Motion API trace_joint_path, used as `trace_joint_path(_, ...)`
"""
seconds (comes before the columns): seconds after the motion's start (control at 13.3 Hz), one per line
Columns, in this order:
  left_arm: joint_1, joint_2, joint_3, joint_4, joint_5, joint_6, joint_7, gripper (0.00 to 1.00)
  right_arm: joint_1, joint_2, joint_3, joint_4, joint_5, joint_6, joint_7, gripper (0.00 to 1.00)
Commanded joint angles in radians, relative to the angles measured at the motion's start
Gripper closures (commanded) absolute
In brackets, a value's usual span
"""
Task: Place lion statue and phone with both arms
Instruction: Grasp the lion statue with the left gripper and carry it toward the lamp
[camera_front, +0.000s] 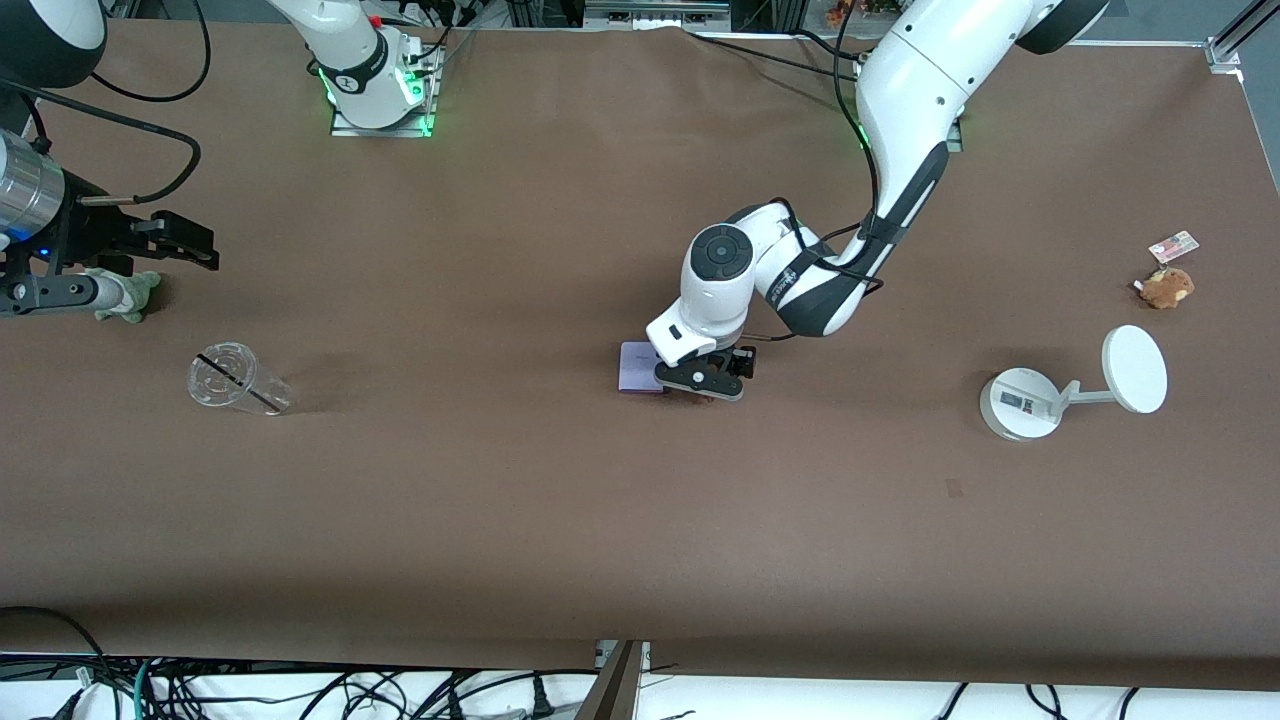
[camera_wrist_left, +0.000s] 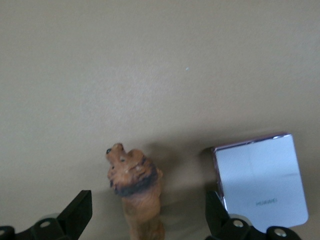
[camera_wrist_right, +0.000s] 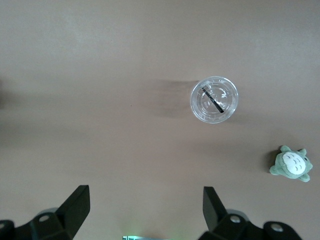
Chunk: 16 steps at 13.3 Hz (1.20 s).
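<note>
Both arms: glossy white Franka shells w/ dark grey-black joint bands, round dark end caps on the joints, small dark screw dots along the left arm's upper link. Black cables run along the left arm's forearm and loop from the right arm, whose wrist has a silver metal cylinder w/ a blue light; the bases glow green, the right arm's on a metal plate. Left gripper (camera_front: 712, 384) has a white body w/ black hand and fingers (camera_wrist_left: 77, 212); right gripper (camera_wrist_right: 145, 212) same black angular fingers (camera_wrist_right: 75, 207) w/ silver screws at their roots.
</note>
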Motion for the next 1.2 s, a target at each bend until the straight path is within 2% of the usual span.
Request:
trace_joint_path(0.0,0.002,0.018,0.003,0.010,0.032,0.030,-0.005,0.33,-0.001,-0.001,0.001,0.010,0.016,-0.015,0.000,0.00)
trace_joint_path(0.07,0.002,0.018,0.003,0.010,0.032,0.030,-0.003,0.61,-0.001,-0.001,0.001,0.008,0.016,-0.017,-0.001,0.00)
trace_joint_path(0.15,0.003,0.018,0.003,0.009,0.033,0.029,-0.003,0.76,-0.001,-0.001,0.001,0.008,0.015,-0.018,0.000,0.00)
trace_joint_path(0.3,0.006,0.014,0.003,0.000,0.033,0.023,-0.002,0.88,-0.001,-0.001,0.001,0.010,0.015,-0.017,0.005,0.00)
trace_joint_path(0.53,0.043,-0.014,-0.005,0.006,0.032,-0.009,-0.006,0.92,-0.001,-0.001,0.001,0.010,0.015,-0.018,0.008,0.00)
trace_joint_path(0.75,0.080,-0.090,-0.014,0.013,0.010,-0.133,-0.005,0.92,-0.001,-0.001,0.001,0.010,0.015,-0.018,0.003,0.00)
trace_joint_path(0.9,0.115,-0.152,-0.014,0.013,-0.073,-0.222,0.012,0.92,-0.001,-0.001,0.001,0.010,0.015,-0.017,0.002,0.00)
trace_joint_path(1.12,0.230,-0.219,-0.013,0.013,-0.112,-0.354,0.212,0.91,-0.001,-0.001,0.001,0.010,0.015,-0.017,0.003,0.00)
